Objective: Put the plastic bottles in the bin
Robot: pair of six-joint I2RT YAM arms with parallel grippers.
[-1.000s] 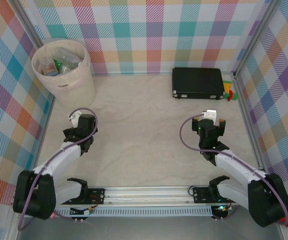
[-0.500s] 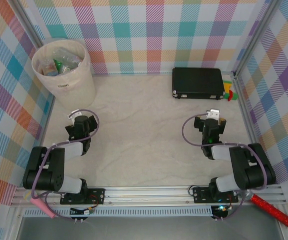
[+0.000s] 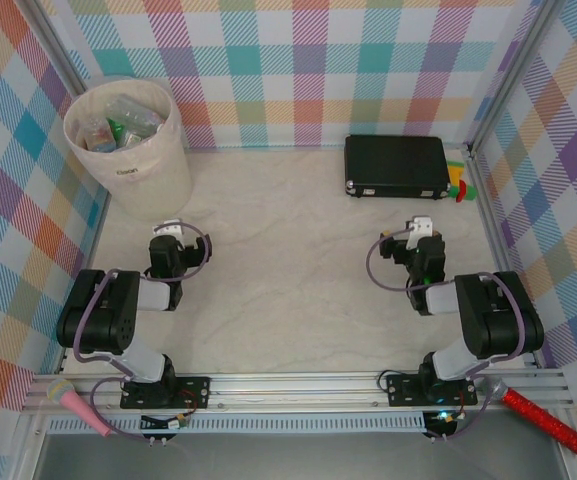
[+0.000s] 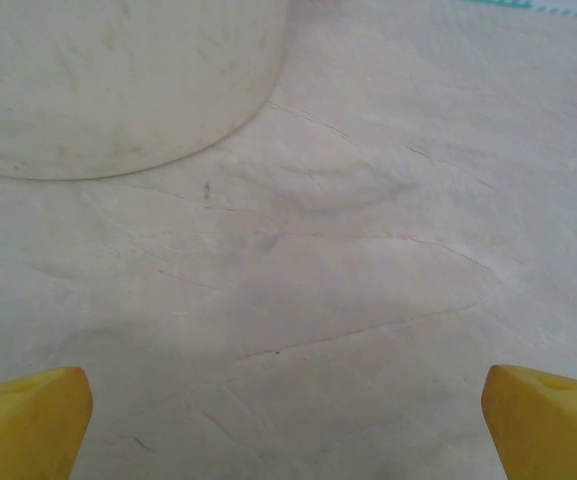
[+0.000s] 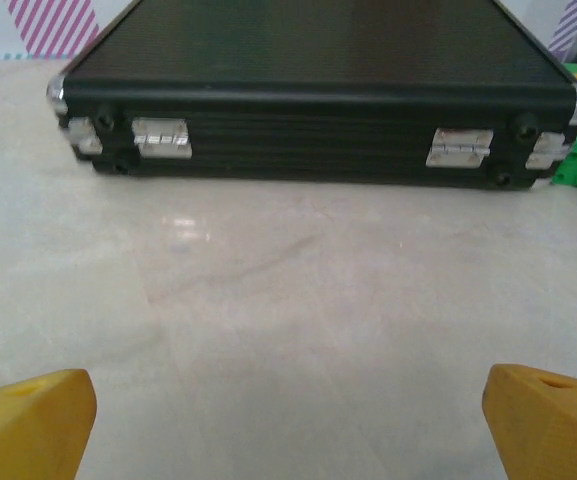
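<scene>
Left pincer (image 4: pixel 288 432), right pincer (image 5: pixel 288 432) now lower

No clearly legible text, brand or number found. One dark mark (image 3: pixel 125 172) on the bin (image 3: pixel 158 175), ahead-left of the left gripper (image 4: pixel 288 430): a short word, too small to read. Labels on the plastic bottles (image 3: pixel 118 125) inside: unreadable

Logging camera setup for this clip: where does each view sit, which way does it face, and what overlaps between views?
Top external: above and behind the bases, looking down at the table; both arms, left gripper and right gripper show.
Left wrist: low on the left arm, facing the bin; yellow fingertips wide apart.
Right wrist: low on the right arm, facing the black case; yellow fingertips apart.
Shared: overhead and left wrist both hold the bin; overhead and right wrist the black case.
</scene>
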